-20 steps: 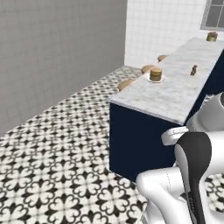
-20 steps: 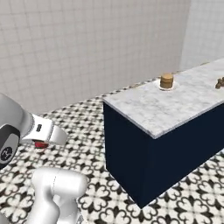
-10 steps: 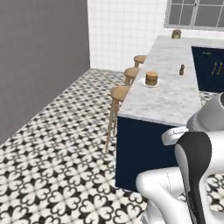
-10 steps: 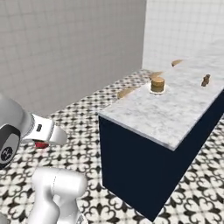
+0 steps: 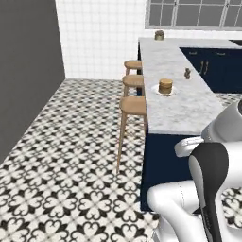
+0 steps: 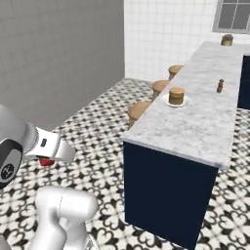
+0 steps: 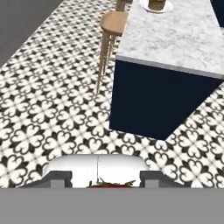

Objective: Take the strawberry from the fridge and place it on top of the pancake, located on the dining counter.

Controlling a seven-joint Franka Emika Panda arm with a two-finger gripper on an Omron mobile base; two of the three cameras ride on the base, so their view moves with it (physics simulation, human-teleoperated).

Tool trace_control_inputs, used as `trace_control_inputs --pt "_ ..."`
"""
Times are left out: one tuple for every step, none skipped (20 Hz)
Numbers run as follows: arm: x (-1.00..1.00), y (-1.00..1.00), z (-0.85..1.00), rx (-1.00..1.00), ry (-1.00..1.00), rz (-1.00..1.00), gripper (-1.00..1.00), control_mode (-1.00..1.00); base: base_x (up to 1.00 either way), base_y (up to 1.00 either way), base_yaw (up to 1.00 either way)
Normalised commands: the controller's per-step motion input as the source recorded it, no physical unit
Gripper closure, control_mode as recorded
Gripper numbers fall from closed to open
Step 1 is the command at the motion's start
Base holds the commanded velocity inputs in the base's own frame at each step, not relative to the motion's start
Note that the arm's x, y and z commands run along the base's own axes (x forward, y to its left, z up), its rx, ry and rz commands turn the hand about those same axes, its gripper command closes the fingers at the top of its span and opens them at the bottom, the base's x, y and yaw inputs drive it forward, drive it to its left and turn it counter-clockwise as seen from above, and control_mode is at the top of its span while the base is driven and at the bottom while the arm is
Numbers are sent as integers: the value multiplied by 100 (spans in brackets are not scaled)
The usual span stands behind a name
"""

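My gripper (image 7: pixel 107 180) is shut on the strawberry (image 7: pixel 111 184), a small red fruit with green leaves between the two dark fingertips (image 7: pixel 60 177). From the right base view the gripper (image 6: pixel 47 159) hangs low at the left over the tiled floor, with the strawberry (image 6: pixel 46 162) red beneath the hand. The pancake (image 5: pixel 165 86) is a golden-brown stack on a little white plate, midway along the dining counter (image 5: pixel 177 111). It also appears as the pancake (image 6: pixel 176 96) on the dining counter (image 6: pixel 195 127), and at the hand view's top edge (image 7: pixel 157 4). The fridge is out of view.
Three wooden stools (image 5: pixel 133 106) line the counter's left side. A small brown shaker (image 5: pixel 187 73) stands right of the pancake and a jar (image 5: pixel 159 35) sits at the far end. Patterned floor (image 5: pixel 71 156) lies open to the left, up to a grey wall.
The base has moved, so the whole scene has shifted: the counter now runs lengthwise ahead and all the stools show. The gripper still holds the strawberry.
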Motion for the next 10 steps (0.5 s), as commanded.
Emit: trace_control_inputs --pt "0 0 0 0 0 0 100 100 9 100 -41" --pt "0 0 0 0 0 0 100 100 9 100 -42" --pt "0 0 0 0 0 0 100 100 15 100 -43" --pt "0 0 0 0 0 0 100 100 19 100 -44" --pt "0 0 0 0 0 0 100 100 19 100 -44" --pt "0 0 0 0 0 0 100 100 12 100 -43" --pt "0 0 0 0 0 0 100 100 10 100 -44" --pt "0 0 0 0 0 0 100 100 11 100 -45" --pt "0 0 0 0 0 0 100 100 15 100 -48" --pt "0 0 0 0 0 0 100 100 23 100 -51"
